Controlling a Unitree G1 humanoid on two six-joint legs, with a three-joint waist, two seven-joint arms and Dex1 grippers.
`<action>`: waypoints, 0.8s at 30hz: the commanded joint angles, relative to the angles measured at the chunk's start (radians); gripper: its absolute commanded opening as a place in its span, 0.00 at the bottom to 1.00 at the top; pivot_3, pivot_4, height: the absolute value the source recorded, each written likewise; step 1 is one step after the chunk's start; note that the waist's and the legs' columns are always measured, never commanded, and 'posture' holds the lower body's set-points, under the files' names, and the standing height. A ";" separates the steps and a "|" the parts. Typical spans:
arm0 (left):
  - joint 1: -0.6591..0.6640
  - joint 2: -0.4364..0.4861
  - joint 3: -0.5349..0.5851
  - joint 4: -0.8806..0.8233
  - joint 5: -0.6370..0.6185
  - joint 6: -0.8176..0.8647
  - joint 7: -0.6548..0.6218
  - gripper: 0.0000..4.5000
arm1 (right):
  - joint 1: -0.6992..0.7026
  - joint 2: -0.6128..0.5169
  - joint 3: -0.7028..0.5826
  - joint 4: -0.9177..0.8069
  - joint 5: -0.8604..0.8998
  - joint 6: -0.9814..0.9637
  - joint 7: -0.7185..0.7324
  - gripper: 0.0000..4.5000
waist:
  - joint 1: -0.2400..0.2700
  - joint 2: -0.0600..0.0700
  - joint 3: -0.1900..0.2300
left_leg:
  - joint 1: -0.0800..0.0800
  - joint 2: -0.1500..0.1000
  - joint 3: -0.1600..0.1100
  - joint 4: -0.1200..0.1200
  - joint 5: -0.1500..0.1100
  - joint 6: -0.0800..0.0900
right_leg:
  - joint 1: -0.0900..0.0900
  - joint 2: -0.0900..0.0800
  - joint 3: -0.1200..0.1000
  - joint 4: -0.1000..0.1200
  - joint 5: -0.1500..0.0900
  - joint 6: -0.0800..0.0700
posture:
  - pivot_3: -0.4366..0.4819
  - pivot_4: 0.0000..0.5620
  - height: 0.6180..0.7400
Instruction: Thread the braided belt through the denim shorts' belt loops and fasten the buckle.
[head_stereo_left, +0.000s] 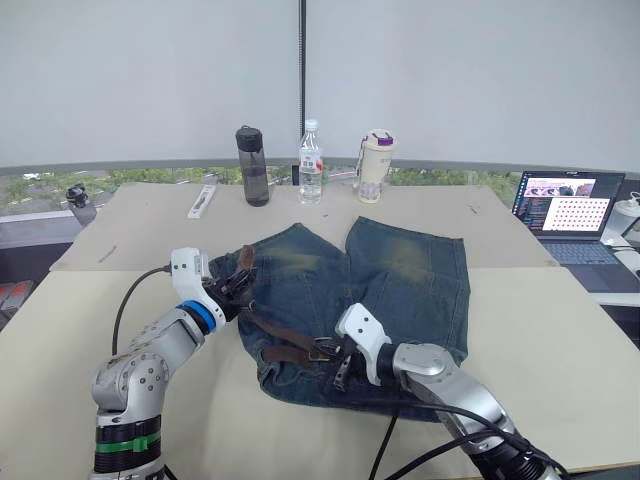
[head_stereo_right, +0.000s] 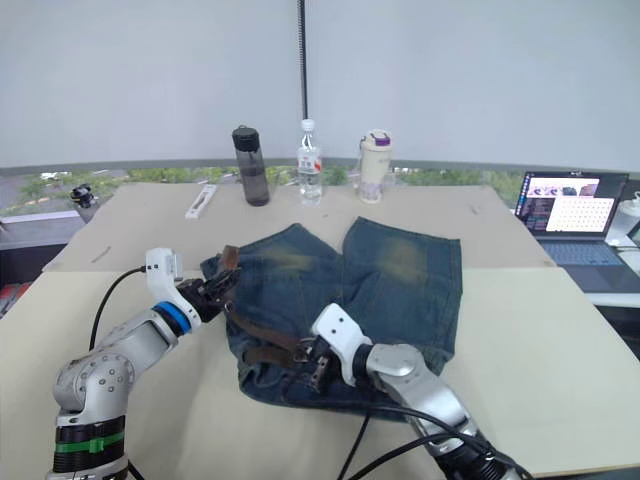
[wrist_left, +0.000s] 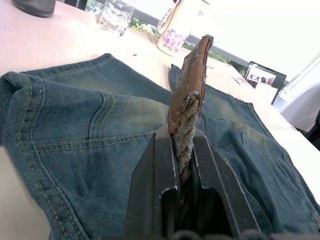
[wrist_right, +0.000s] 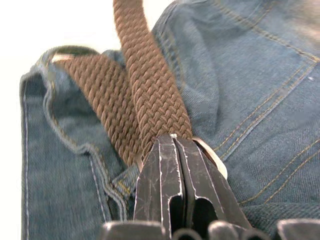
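The denim shorts (head_stereo_left: 400, 275) lie flat on the table, legs pointing away from me and waistband nearest. The braided belt (head_stereo_left: 285, 335) runs slantwise across their left part. My left gripper (wrist_left: 184, 136) is shut on the belt's leather-tipped end (wrist_left: 192, 75), holding it up over the shorts' left edge (head_stereo_left: 243, 268). My right gripper (wrist_right: 172, 139) is shut on the braid where it meets the buckle (wrist_right: 214, 159), at the waistband (head_stereo_left: 325, 352). A second run of braid (wrist_right: 95, 95) lies beside it against the waistband. I cannot make out the belt loops.
At the table's far side stand a dark bottle (head_stereo_left: 252, 165), a clear water bottle (head_stereo_left: 311, 162) and a cream tumbler (head_stereo_left: 375, 166). A white flat object (head_stereo_left: 202, 201) lies to their left. An open laptop (head_stereo_left: 565, 215) sits at the far right. Black cables trail from both arms.
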 joint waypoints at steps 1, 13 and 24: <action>-0.030 0.006 0.007 -0.019 -0.009 -0.029 -0.010 0.00 | 0.026 -0.051 -0.001 0.005 -0.034 0.024 0.002 0.01 | 0.001 0.000 0.000 | 0.001 0.000 0.000 0.000 0.000 0.000 | 0.000 0.000 0.000 0.000 0.000 0.000 | 0.48 0.27 1.00; -0.127 -0.011 -0.001 0.003 -0.035 -0.015 -0.008 0.00 | 0.029 -0.049 0.080 0.016 -0.080 0.078 -0.019 0.01 | 0.003 0.000 0.000 | 0.001 0.000 0.000 0.000 0.000 -0.001 | -0.001 -0.001 0.000 -0.001 -0.002 -0.003 | 0.48 0.27 1.00; -0.259 -0.100 -0.096 0.077 -0.179 0.138 -0.037 0.00 | -0.026 -0.028 0.148 0.117 -0.141 0.061 0.000 0.01 | 0.000 0.000 -0.001 | 0.003 0.000 -0.001 0.001 0.000 0.000 | 0.001 0.001 0.000 -0.001 0.000 0.002 | 0.48 0.27 1.00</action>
